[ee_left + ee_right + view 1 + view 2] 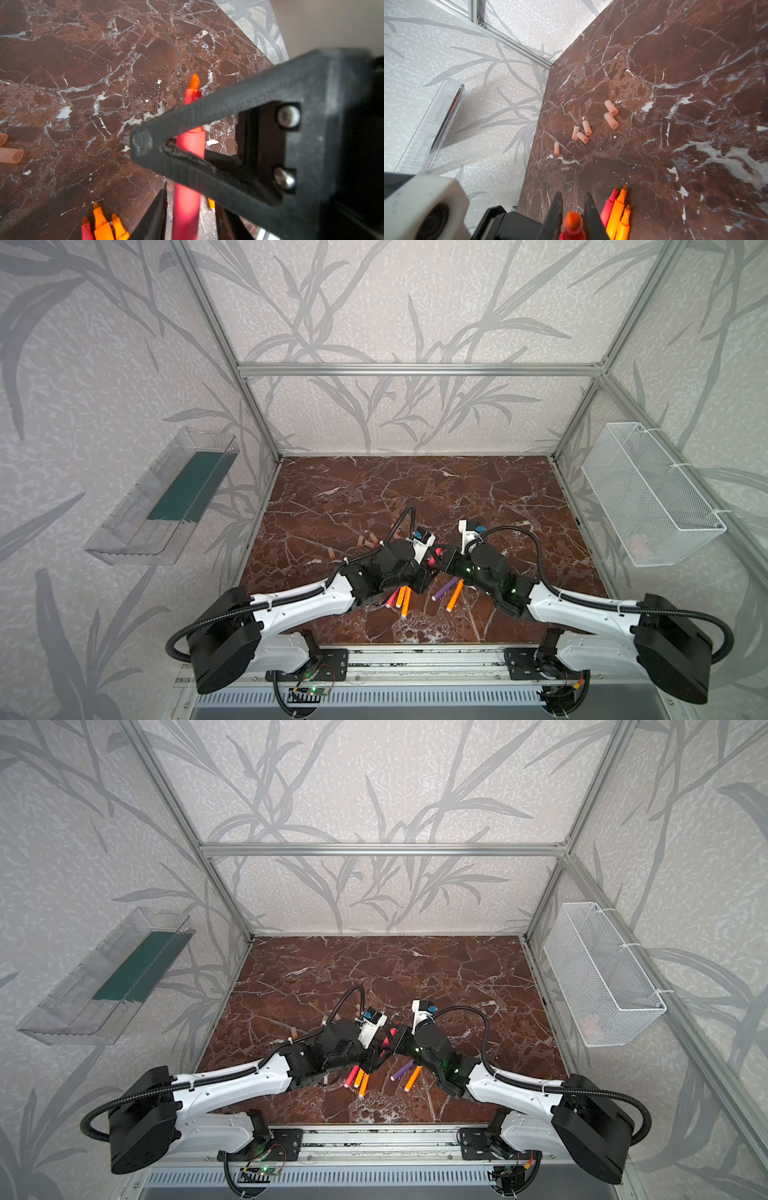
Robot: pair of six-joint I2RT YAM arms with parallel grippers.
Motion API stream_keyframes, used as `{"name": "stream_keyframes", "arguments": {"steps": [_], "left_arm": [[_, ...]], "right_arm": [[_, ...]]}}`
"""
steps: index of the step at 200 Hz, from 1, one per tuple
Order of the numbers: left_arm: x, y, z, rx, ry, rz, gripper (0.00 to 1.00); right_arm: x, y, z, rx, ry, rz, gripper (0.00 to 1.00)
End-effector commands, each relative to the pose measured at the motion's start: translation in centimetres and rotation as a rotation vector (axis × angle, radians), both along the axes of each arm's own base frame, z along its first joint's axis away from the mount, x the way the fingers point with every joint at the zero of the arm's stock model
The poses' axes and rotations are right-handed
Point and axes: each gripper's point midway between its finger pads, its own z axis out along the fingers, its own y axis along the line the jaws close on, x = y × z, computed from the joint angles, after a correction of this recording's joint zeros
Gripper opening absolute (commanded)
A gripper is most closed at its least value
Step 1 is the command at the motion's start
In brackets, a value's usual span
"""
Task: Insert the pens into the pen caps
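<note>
Pink-red pen (191,145) mid-handover: clamped in right gripper (572,195), left gripper (190,197) parted narrowly around its barrel. Six pen caps (587,127) loose ahead of the fingertips, mostly close together. Next, likely: fetching a cap, lining mouth to tip.

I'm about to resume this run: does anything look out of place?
Nothing spilled or damaged. One pink-red pen is off the table, clamped in the right hand with the left hand open around it. All six pen caps lie loose, none fitted.
</note>
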Motion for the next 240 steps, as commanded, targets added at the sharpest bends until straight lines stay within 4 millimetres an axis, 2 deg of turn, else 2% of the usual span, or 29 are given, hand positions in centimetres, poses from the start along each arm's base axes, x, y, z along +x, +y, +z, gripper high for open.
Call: {"name": "stream_keyframes", "arguments": {"steps": [1, 88, 123, 171, 209, 228, 240], "left_arm": [[0.2, -0.1, 0.2, -0.014, -0.027, 0.000, 0.39], [0.4, -0.5, -0.4, -0.021, -0.028, -0.004, 0.40], [0.4, -0.4, -0.3, -0.032, -0.039, -0.003, 0.35], [0.2, -0.6, -0.4, -0.044, -0.039, -0.018, 0.35], [0.3, -0.8, -0.4, -0.044, -0.041, -0.020, 0.27], [0.3, -0.8, -0.4, -0.044, -0.041, -0.020, 0.19], [0.4, -0.7, -0.4, -0.041, -0.042, -0.015, 0.10]], "right_arm": [[0.0, -0.3, 1.1, 0.043, -0.027, -0.027, 0.00], [-0.5, -0.4, 1.4, 0.110, -0.030, -0.038, 0.00], [-0.5, -0.8, 1.1, 0.132, -0.022, -0.062, 0.00], [-0.7, -0.4, 1.6, 0.177, -0.022, -0.051, 0.00], [-1.1, 0.5, 2.0, 0.184, -0.029, -0.028, 0.00], [-1.0, 1.0, 1.9, 0.180, -0.026, -0.022, 0.00], [-1.0, 1.2, 1.7, 0.173, -0.020, -0.018, 0.00]]}}
